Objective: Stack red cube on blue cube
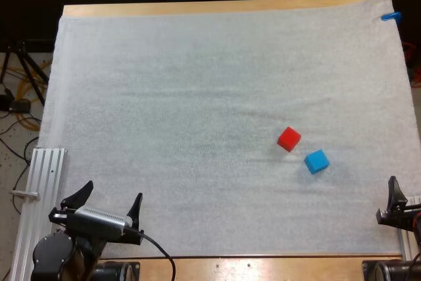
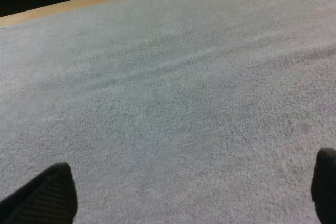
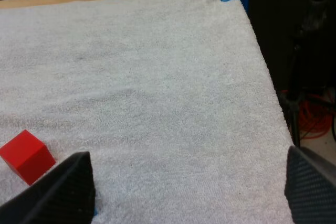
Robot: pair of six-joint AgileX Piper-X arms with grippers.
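The red cube (image 1: 289, 139) sits on the mat (image 1: 197, 97) just beyond and left of the blue cube (image 1: 316, 161), not touching it. Both lie much nearer the right pincer (image 3: 186, 182) than the left pincer (image 1: 110, 195). Each pincer gapes wide, holding nothing. The high view gives both cubes; the right wrist view brings the red cube close beside its own finger.

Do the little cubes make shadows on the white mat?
High view: soft, even light; the red cube and blue cube cast only faint shadows close beside them, no glare on the mat. Right wrist view: the red cube's top looks brighter than its side.
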